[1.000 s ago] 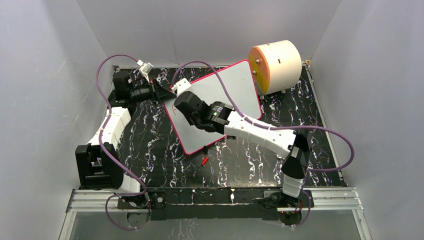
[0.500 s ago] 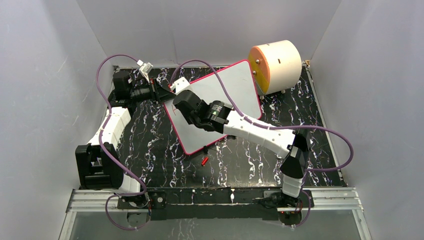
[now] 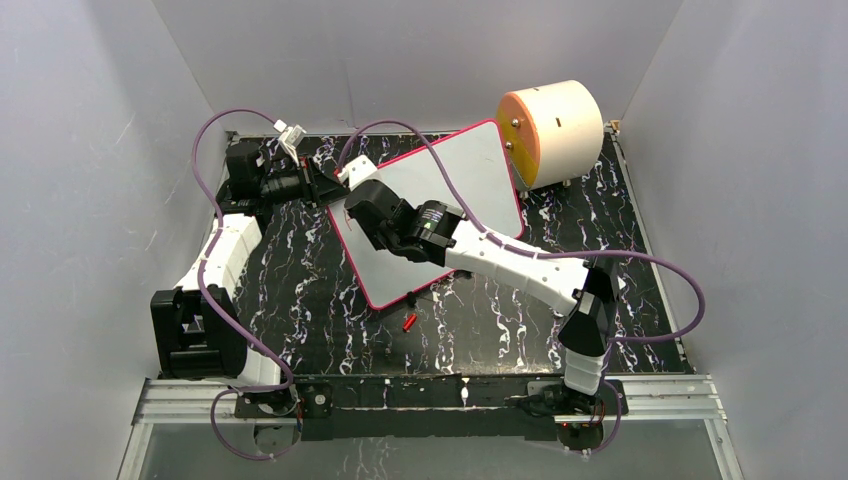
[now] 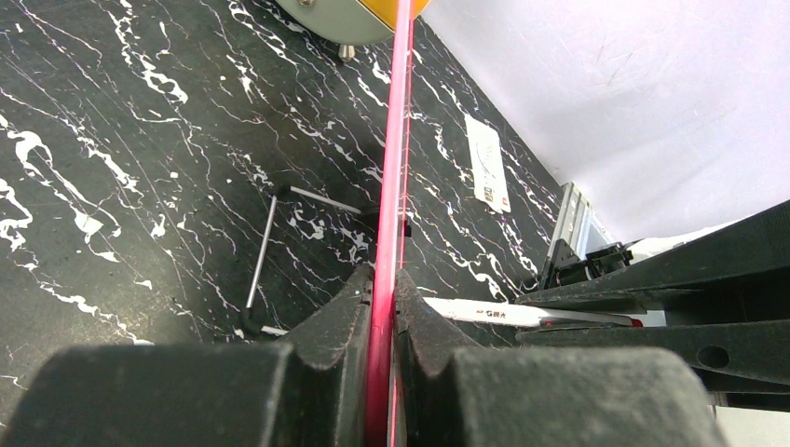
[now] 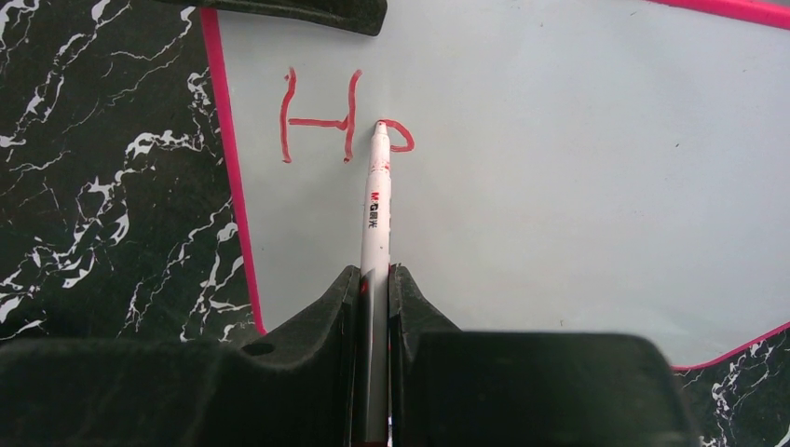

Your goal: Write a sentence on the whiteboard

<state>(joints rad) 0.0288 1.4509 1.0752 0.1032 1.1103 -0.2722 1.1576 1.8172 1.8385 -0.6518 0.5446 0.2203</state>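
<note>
The whiteboard [image 3: 470, 180], white with a pink-red rim, sits tilted over the black marbled table. My left gripper [image 3: 335, 186] is shut on its left rim, and in the left wrist view the pink edge [image 4: 396, 140] runs up from between the jaws of that gripper [image 4: 384, 289]. My right gripper [image 5: 374, 275] is shut on a white marker [image 5: 374, 214] whose tip touches the board [image 5: 559, 186]. The sentence [image 5: 321, 126] stands as a red capital H and a small open loop beside it at the tip.
A cream cylinder with an orange face [image 3: 552, 132] stands at the board's far right corner. A small red cap [image 3: 409, 321] lies on the table below the board. A thin metal rod [image 4: 261, 251] lies under the board. Grey walls enclose the table.
My right gripper with the marker has crept slightly left over the board. The left gripper and the board have stayed put.
</note>
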